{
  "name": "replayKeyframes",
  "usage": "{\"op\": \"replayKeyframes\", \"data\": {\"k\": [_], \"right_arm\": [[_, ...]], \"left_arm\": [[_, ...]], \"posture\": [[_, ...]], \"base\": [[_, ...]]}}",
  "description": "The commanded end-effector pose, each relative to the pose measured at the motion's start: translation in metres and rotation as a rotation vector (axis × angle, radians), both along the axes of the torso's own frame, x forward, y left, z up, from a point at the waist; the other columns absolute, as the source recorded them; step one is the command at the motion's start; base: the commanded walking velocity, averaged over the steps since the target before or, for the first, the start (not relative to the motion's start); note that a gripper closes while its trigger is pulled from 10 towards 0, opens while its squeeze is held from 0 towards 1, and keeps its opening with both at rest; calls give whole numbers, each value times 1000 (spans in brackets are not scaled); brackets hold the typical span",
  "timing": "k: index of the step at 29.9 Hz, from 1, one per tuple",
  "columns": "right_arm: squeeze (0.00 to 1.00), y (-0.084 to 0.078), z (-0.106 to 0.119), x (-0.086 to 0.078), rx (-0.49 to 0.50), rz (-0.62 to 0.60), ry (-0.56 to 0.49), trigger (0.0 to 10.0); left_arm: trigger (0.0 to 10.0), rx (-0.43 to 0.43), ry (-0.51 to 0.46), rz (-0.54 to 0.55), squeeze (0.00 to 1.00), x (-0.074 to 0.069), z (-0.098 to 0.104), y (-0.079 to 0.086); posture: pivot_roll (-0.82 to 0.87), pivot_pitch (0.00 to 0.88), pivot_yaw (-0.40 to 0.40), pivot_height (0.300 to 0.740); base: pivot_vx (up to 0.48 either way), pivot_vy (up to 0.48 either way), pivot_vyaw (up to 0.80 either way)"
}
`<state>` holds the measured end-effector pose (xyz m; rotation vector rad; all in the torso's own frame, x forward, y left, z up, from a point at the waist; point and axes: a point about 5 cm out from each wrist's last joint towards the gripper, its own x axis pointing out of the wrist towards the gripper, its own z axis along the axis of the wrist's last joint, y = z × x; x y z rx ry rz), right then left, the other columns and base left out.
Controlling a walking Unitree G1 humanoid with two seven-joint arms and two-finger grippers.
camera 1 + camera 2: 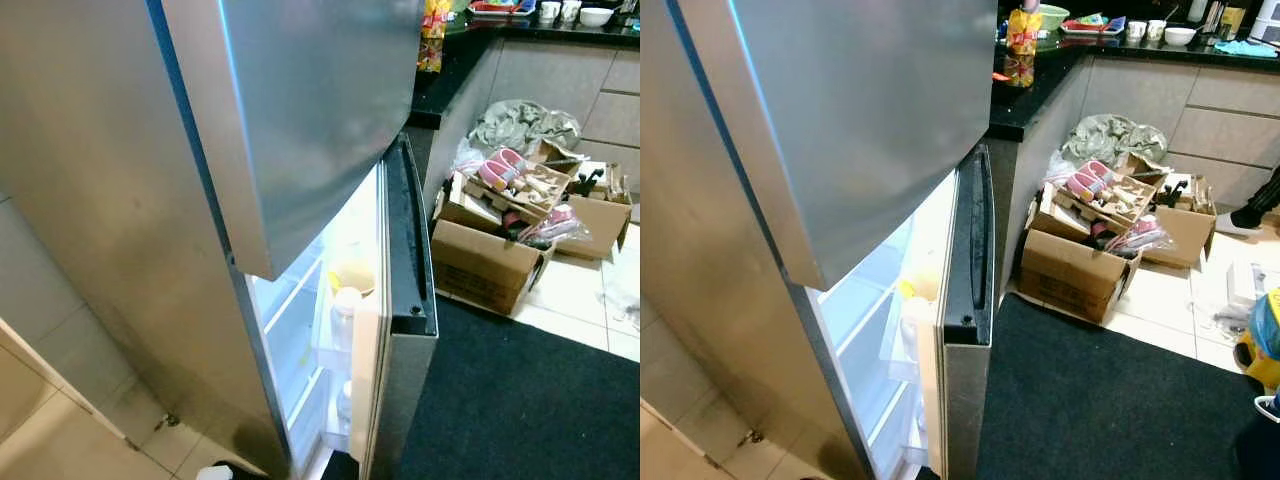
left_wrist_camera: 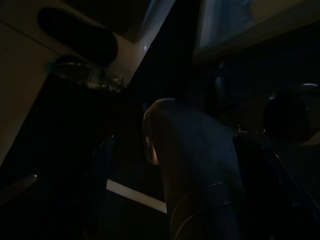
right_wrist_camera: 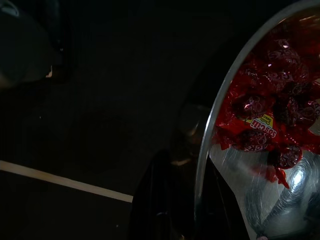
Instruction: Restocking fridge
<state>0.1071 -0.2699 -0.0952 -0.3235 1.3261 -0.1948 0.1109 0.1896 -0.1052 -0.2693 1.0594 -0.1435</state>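
The steel fridge (image 1: 110,200) stands in front of me with its upper door (image 1: 300,100) shut and its lower door (image 1: 400,340) part open. Light shines from inside, where a white bottle (image 1: 345,310) and a yellow item (image 1: 352,275) sit on the door shelves. In the right wrist view my right gripper (image 3: 195,200) is shut on the rim of a steel bowl (image 3: 250,200) holding red wrapped candies (image 3: 265,115). My left gripper (image 2: 180,165) hangs open in the dark, its fingers (image 2: 100,170) wide apart.
A black mat (image 1: 530,400) lies right of the fridge. Open cardboard boxes (image 1: 490,260) full of clutter stand against the cabinets. A dark counter (image 1: 1030,100) carries a snack bag (image 1: 1020,45) and dishes. A person's foot (image 1: 1245,218) is at the far right.
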Motion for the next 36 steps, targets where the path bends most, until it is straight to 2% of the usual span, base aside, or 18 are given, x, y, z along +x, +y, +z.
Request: {"op": "replayKeyframes", "data": {"k": [1, 33, 36], "right_arm": [[0, 0, 1, 2, -1, 4, -8, 10000], [0, -1, 0, 0, 0, 13, -3, 10000], [0, -1, 0, 0, -1, 14, -3, 10000]], "left_arm": [[10000, -7, 24, 0, 0, -6, -2, -4], [10000, -7, 22, -3, 0, -6, -3, -5], [10000, 2, 20, -3, 0, -5, -2, -4]], "posture": [[-24, 34, 9, 740], [-24, 32, 6, 740], [-24, 32, 6, 740]], "base": [[-255, 0, 0], [-294, 0, 0], [0, 0, 0]]}}
